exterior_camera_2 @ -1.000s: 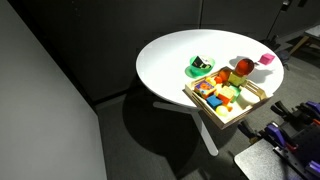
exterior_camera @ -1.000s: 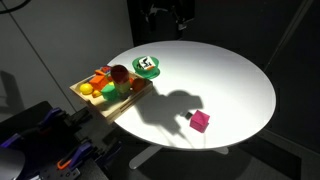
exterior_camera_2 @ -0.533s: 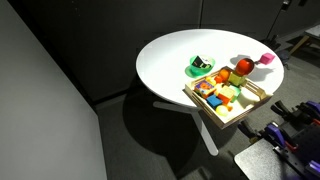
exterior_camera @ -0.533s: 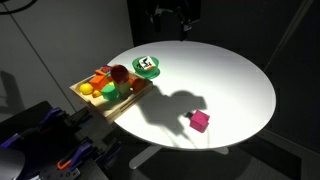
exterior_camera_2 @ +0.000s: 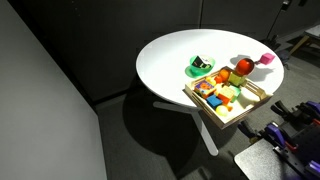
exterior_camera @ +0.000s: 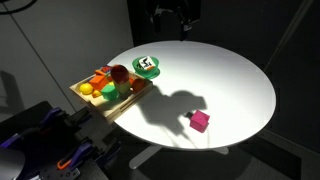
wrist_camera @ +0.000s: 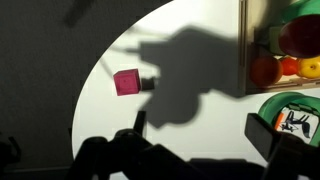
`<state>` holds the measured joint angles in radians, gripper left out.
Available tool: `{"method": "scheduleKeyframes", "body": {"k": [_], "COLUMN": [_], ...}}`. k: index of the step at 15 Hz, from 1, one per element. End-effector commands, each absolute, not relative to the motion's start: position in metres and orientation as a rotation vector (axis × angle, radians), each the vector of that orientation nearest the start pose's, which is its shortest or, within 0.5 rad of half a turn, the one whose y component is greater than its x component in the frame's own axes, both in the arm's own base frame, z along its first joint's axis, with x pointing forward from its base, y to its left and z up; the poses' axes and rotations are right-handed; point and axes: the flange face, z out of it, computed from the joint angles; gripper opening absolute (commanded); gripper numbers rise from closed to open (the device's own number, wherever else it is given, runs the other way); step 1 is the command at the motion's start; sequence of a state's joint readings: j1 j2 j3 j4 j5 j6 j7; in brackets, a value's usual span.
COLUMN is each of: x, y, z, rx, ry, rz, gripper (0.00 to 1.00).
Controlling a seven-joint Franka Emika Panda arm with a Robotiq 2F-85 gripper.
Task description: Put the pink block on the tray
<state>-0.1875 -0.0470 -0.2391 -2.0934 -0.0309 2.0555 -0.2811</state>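
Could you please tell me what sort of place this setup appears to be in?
Probably a robotics lab or test room: a round white table holding a wooden tray of toy food and a pink block, ringed by dark walls.

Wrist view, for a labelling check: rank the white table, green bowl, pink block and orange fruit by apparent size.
1. white table
2. green bowl, cut by the frame edge
3. pink block and orange fruit: look about alike, not ranked
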Motion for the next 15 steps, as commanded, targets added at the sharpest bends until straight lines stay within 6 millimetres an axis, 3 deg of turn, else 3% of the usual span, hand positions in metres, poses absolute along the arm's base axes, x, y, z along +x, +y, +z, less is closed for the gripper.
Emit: {"method": "scheduleKeyframes", "body": {"k": [1,15], "x": [0.489,0.506], "y": [-0.229,-0.263], "z": [0.437,0.365], "rx": [-3.147,-3.144], "ry": [0.225,0.272], "rz": [0.036,0.155], "gripper": [1.0,1.0]}}
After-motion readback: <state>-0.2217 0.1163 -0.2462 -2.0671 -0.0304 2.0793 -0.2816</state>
